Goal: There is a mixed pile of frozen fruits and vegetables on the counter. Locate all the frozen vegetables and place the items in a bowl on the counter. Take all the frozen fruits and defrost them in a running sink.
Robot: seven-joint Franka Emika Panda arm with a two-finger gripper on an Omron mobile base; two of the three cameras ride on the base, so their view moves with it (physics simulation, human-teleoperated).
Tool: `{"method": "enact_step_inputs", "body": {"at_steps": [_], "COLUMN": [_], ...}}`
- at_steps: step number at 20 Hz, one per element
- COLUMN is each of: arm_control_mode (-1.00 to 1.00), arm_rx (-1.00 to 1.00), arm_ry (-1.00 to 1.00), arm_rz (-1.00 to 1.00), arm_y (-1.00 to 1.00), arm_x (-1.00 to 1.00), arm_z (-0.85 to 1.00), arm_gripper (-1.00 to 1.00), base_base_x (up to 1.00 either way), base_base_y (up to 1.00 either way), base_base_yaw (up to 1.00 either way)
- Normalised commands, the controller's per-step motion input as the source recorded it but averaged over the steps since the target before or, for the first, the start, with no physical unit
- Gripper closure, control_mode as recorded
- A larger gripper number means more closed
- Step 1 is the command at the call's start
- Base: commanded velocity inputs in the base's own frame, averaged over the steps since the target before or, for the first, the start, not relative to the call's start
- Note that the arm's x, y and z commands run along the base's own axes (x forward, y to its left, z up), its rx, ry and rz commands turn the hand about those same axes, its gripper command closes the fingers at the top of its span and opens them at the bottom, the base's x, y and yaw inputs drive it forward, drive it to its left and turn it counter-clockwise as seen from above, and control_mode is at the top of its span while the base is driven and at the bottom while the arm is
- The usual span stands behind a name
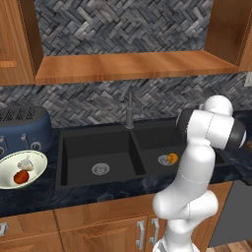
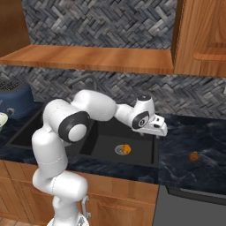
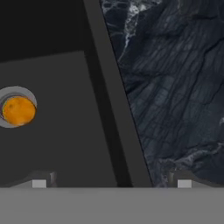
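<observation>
Dark marbled bench [image 2: 194, 132] flanking black sink [image 1: 101, 147]; orange fruit [image 2: 126, 149] on sink's right drain; claw [image 2: 161, 131] wide, empty, above sink's right rim.

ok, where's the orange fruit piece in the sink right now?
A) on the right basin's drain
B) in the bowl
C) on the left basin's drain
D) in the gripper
A: the orange fruit piece sits on the round drain of the sink's right basin; the hand view shows the same.
</observation>
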Motion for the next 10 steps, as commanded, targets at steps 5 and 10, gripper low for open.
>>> {"method": "enact_step_inputs", "body": {"at_steps": [5, 10], "arm_control_mode": [-1.00, -1.00], "arm_rx": [-0.02, -0.01], "arm_ry": [0.00, -0.02], "arm_rz": [0.00, 0.00], "arm_y": [-0.44, -0.43], "arm_x": [-0.08, -0.12], "arm_z": [0.00, 0.00], "arm_gripper": [-1.00, -1.00], "base_base_x": [0.00, 0.00], "base_base_y": [0.00, 0.00], "base_base_yaw": [0.00, 0.00]}}
